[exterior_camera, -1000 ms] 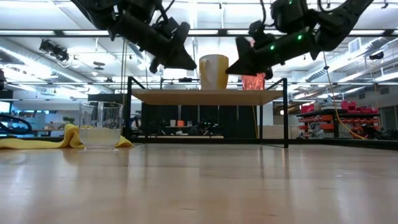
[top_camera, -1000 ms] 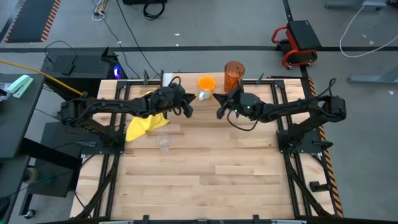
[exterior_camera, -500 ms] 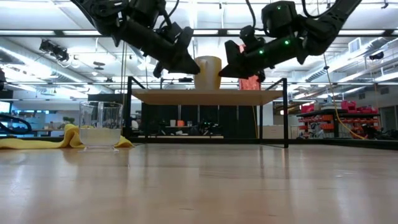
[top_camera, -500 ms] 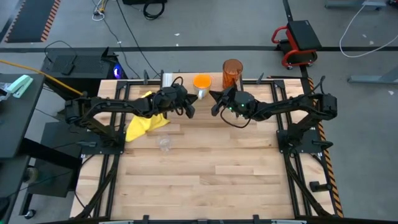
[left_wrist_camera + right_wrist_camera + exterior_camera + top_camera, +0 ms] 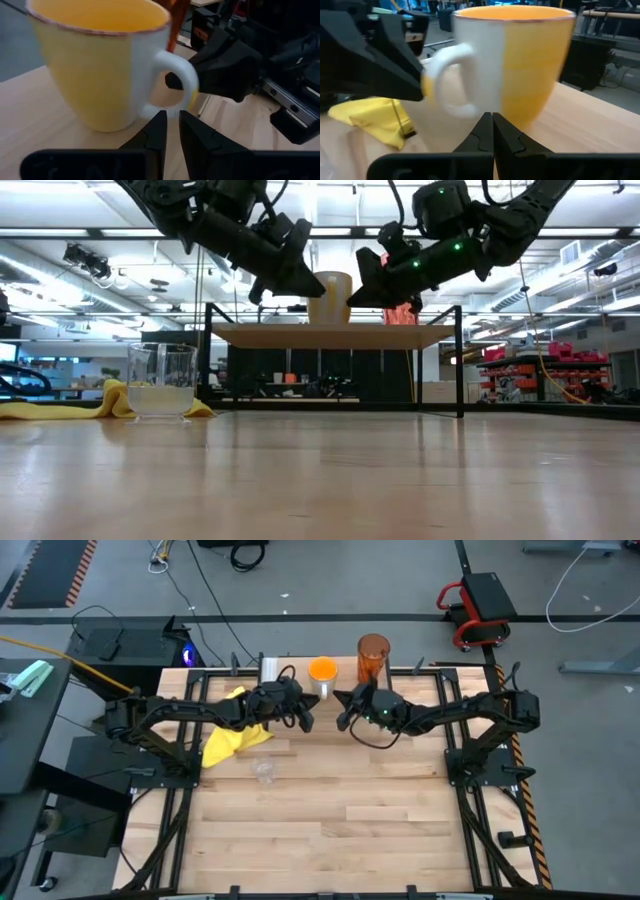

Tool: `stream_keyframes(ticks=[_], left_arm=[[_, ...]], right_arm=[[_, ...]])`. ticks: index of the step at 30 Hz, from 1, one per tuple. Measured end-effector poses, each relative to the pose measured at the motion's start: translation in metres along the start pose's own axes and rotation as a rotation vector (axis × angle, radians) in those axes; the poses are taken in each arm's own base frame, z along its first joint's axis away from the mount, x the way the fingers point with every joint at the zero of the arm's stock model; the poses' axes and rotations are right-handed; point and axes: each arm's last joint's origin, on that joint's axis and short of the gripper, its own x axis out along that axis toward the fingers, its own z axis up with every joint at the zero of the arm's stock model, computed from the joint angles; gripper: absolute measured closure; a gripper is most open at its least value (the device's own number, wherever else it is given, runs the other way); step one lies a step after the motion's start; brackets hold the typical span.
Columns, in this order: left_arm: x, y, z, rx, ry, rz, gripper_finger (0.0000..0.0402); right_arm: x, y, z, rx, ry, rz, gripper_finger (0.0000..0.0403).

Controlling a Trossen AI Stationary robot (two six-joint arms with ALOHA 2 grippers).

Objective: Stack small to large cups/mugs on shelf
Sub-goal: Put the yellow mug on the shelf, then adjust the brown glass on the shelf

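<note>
The orange mug with white outside (image 5: 322, 672) sits between both grippers. The left gripper (image 5: 303, 721) and right gripper (image 5: 344, 720) are pinched together, empty, handle facing them.

Both claws, left (image 5: 305, 721) and right (image 5: 343, 720), are crowding the mug (image 5: 322, 674) on the shelf (image 5: 335, 334) from the front; the tumbler (image 5: 372, 658) is blocking its right. The counter (image 5: 330, 820) nearer the camera is lying open beyond the glass (image 5: 264, 772).

The mug (image 5: 322, 673), orange inside with a white handle, is standing upright on the shelf (image 5: 330, 335). The amber tumbler (image 5: 372, 658) is standing beside it. The clear glass cup (image 5: 161, 380) is sitting on the tabletop, well apart.
</note>
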Motion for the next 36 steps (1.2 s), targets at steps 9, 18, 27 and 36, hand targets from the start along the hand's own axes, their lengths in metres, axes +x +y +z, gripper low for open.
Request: stream_keyframes(ticks=[9,18,27,36], left_arm=[[-0.003,-0.011,-0.001,0.039,-0.002,-0.034,0.0348],[-0.009,-0.014,-0.002,0.061,0.034,-0.04,0.0343],[-0.015,-0.019,-0.003,0.114,0.055,-0.051,0.0348],[-0.023,-0.043,-0.015,0.182,0.103,-0.084,0.0345]], right_arm=[[-0.03,0.028,0.008,-0.129,0.031,-0.003,0.0403],[-0.104,0.029,0.051,-0.208,-0.016,-0.001,0.0403],[-0.149,-0.026,0.084,-0.177,-0.079,-0.201,0.0403],[-0.137,-0.081,0.1,-0.136,-0.11,-0.302,0.0403]])
